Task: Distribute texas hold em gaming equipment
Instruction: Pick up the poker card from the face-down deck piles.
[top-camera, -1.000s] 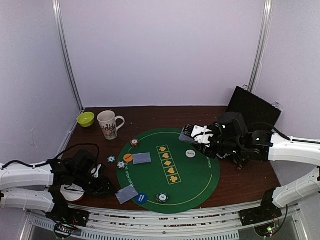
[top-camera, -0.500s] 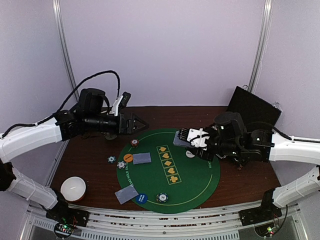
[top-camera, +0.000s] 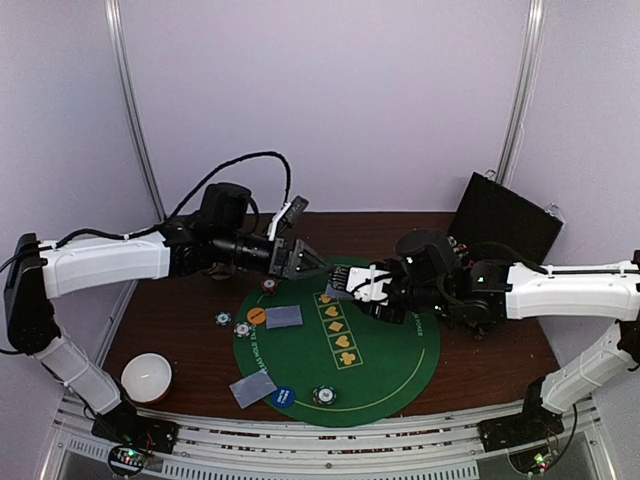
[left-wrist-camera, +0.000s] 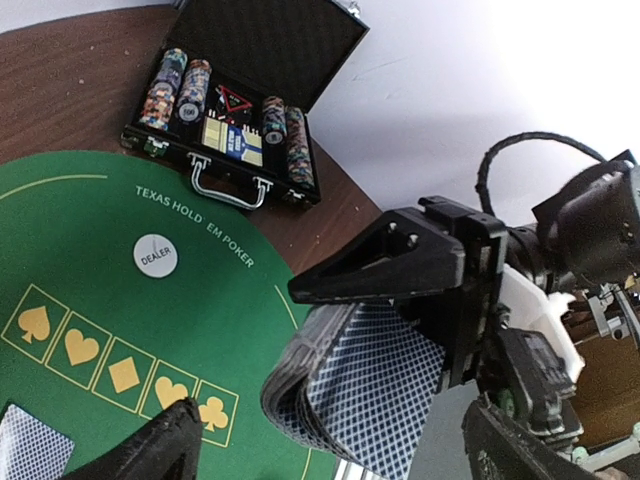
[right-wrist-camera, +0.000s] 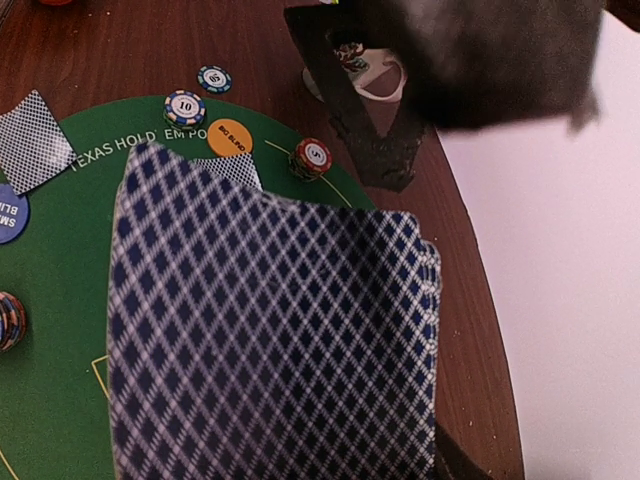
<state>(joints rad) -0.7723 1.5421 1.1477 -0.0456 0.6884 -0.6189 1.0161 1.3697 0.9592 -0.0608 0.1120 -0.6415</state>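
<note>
Where the deck is: the deck hangs in the air over the far side of the green mat, pinched by the right end effector; its cards fan out a little at one corner
Right end effector: clenched on the deck; its black jaws bite one end of the cards
Left end effector: the left end effector is released, jaws wide, nothing in them; it hovers just beside the deck, tips pointing at it
Step in hand: I think the left side is about to pull one card off the deck and deal it
How to do it well: put one jaw over the loose corner and one under it; pinch only the outer card, not a clump; the right side should hold tight and level; pull the card flat along the deck so the rest do not spill
Already down: dealt cards and chips lie on the near-left part of the mat
Left wrist view only: the open case with rows of chips inside, and the white dealer button; from above the case is just a dark lid
Right wrist view only: the blue diamond back of the deck up close; a red chip and part of a mug past it
Top view only: both arms at once; a white bowl on the worktop, well apart from the mat
</note>
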